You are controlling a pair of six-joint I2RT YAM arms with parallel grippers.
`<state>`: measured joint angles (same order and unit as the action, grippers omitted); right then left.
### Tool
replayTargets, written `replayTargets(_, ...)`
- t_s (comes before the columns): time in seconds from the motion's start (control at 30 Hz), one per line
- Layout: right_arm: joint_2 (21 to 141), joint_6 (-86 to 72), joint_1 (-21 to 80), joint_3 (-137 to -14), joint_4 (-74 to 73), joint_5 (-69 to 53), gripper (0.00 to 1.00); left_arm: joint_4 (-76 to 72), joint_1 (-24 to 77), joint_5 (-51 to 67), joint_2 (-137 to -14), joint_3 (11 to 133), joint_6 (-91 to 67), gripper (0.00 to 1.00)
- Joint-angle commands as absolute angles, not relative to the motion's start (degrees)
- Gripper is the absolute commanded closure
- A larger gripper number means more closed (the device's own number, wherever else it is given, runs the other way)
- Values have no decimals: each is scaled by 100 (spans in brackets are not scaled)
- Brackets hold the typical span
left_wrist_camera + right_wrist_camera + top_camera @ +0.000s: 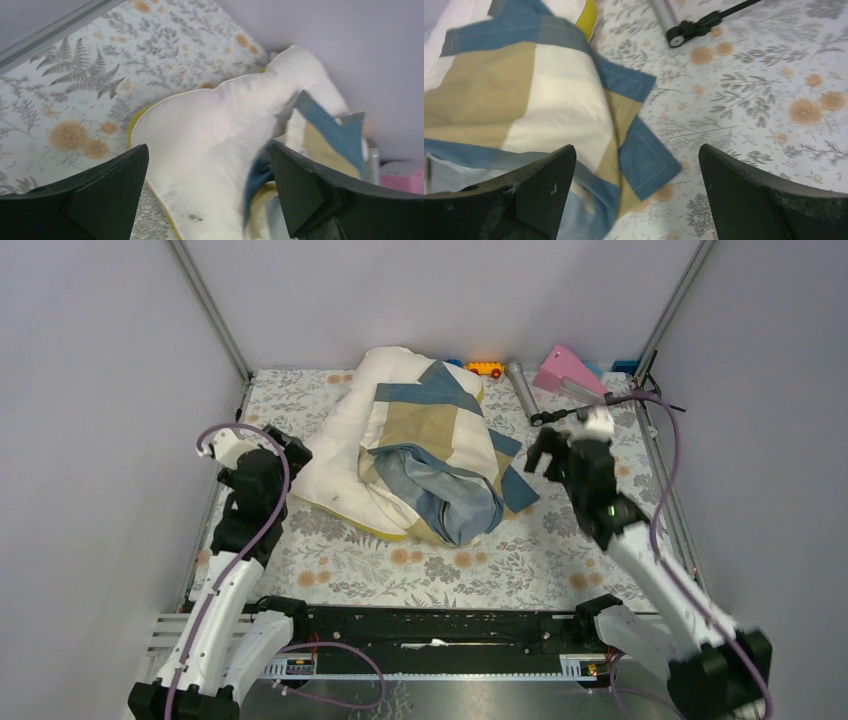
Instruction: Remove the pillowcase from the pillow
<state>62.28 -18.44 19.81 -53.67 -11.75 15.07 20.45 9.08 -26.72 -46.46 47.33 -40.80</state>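
Note:
The cream-white pillow [345, 445] with yellow edge trim lies in the middle of the table, partly bare on its left side. The patchwork pillowcase [450, 455] in blue, tan and cream covers its right side and bunches at the front. My left gripper [290, 452] is open beside the pillow's left edge; the left wrist view shows the bare pillow [210, 135] between the wide jaws. My right gripper [540, 455] is open just right of the pillowcase; the right wrist view shows a blue corner of the pillowcase [644, 160] lying between the jaws.
At the back of the floral table covering [480, 555] lie a pink object [565, 370], a grey cylinder [522, 388], a small orange toy [486, 369] and a black rod [560, 412]. Metal frame rails border both sides.

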Motion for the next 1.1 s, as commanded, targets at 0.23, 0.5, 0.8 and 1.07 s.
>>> replayTargets(0.23, 3897, -963, 1913, -2386, 1780, 2387, 0, -1437, 914, -2434, -4716, 2738, -2336, 1)
replayTargets(0.5, 4756, -172, 1565, -1662, 2507, 1796, 0, -2694, 905, -2814, -6218, 2654, -1609, 1)
replayTargets(0.8, 7112, 260, 395, -1304, 5590, 794, 0, -4197, 486, -1716, -7492, 2538, -649, 1)
replayTargets(1.07, 8929, -40, 266, -921, 8014, 1073, 0, -5497, -316, -51, -8090, 2482, -258, 1)
